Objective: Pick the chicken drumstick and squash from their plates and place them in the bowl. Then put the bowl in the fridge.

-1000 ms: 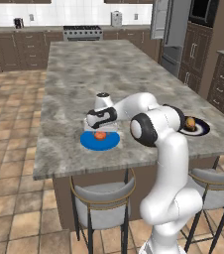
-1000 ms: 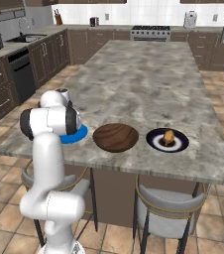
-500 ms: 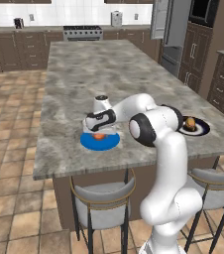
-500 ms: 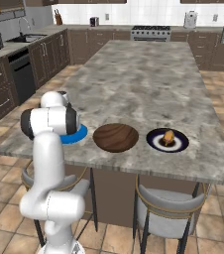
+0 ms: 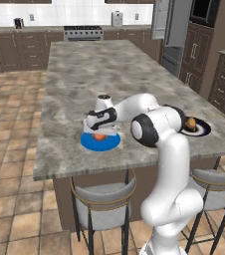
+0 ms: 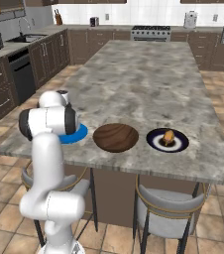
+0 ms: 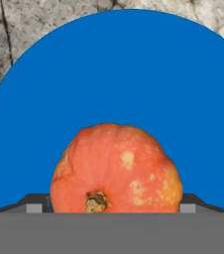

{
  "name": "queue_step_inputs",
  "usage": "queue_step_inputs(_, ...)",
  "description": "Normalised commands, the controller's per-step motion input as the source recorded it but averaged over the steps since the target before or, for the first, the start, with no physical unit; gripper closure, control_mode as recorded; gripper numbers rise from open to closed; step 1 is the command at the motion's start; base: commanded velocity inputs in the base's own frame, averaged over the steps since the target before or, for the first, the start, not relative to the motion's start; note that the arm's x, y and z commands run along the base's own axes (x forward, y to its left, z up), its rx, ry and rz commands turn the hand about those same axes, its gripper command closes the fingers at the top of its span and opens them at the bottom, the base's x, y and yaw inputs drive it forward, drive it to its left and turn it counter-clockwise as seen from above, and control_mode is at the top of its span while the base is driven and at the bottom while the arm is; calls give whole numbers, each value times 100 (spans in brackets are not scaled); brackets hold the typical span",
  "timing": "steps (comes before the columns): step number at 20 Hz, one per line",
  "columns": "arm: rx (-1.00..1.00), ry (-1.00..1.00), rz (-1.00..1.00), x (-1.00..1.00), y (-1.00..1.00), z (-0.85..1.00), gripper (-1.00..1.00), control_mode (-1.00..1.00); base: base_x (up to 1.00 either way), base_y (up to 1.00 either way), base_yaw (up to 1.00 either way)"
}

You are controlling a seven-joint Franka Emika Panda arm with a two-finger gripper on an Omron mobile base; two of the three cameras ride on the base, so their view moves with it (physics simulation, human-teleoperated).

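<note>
granite island counter [image 5: 84,69] w/ arm reaching low over blue plate [image 5: 90,144]. gripper [image 5: 100,132] spread wide, fingers either side of orange squash [image 7: 116,168] on the plate, contact unclear. right base view adds wooden bowl [image 6: 116,137] beside dark-rimmed plate [image 6: 182,144] w/ drumstick [image 6: 168,136].

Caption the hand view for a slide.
Round orange squash sits on the flat bright blue plate, between the gripper fingertips.
</note>
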Motion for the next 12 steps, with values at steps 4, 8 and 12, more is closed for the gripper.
queue_step_inputs(4,12,-6,0,-37,-19,33,100,-100,0,0,0)
queue_step_inputs(8,2,0,0,-43,-25,40,100,-100,0,0,0)
queue_step_inputs(12,0,-3,5,-43,-27,45,100,-100,0,0,0)
